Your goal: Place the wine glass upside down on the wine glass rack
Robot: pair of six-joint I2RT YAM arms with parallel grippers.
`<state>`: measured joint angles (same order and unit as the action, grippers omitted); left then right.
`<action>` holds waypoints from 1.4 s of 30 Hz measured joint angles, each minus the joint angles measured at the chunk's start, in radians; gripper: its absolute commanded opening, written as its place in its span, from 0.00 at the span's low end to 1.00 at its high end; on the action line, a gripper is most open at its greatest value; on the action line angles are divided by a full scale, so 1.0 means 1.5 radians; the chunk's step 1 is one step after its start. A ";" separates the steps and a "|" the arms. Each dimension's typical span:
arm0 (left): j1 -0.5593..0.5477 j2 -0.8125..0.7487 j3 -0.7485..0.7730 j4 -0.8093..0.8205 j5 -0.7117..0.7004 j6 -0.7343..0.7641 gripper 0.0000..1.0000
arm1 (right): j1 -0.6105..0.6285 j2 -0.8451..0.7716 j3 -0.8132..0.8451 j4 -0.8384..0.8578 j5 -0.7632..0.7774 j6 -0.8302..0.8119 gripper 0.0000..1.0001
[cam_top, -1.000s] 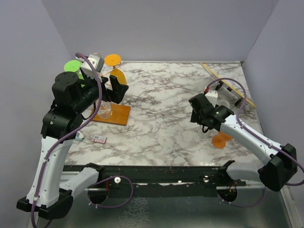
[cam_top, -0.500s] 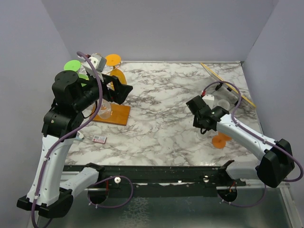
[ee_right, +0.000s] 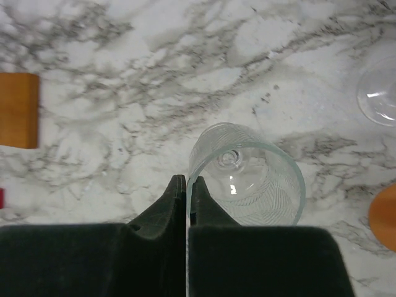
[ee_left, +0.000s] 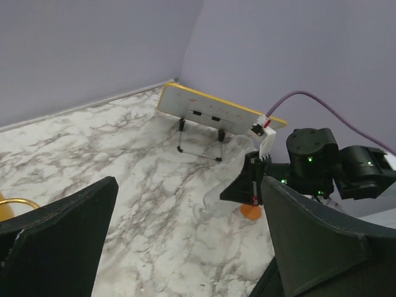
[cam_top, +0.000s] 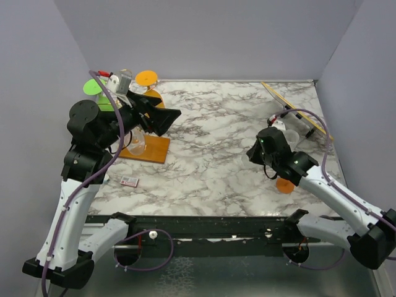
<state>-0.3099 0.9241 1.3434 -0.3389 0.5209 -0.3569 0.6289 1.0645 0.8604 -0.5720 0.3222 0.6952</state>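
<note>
Where the two arm bases meet a black rail point(cam_top: 204, 228) at the near edge, the desk point(cam_top: 210, 142) begins: a white slab veined with grey marbling. A small red-and-white card point(cam_top: 129, 181) lies on it near the left arm. Further in on the right, the right fingers point(ee_right: 183, 198) are pressed together on the thin wall of the wine glass point(ee_right: 247, 176), pinching its rim. The clear bowl opens toward the wrist camera, and whether the glass touches the marble I cannot tell. An orange disc point(cam_top: 284, 184) lies just beside it. Well apart, on the left side, the wine glass rack point(cam_top: 154, 148) stands on its orange-brown wooden base, with a clear glass bowl point(cam_top: 136, 143) just above the base and coloured discs point(cam_top: 146, 78), orange and green, higher up. The left fingers point(cam_top: 164, 116) hang spread wide above the rack, holding nothing. At the far right a yellow-edged board point(cam_top: 297, 108) leans on a black wire stand. Plain lilac-grey walls point(cam_top: 216, 37) close the desk in at the back and both sides.
</note>
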 measured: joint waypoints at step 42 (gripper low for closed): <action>-0.300 0.225 -0.191 0.472 -0.195 -0.617 0.99 | 0.000 -0.191 -0.150 0.815 -0.156 0.211 0.01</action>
<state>-0.7593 1.2621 1.0573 0.3691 0.2283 -1.2823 0.6289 0.7784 0.6361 0.6502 0.0875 1.0119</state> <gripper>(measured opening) 0.988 0.036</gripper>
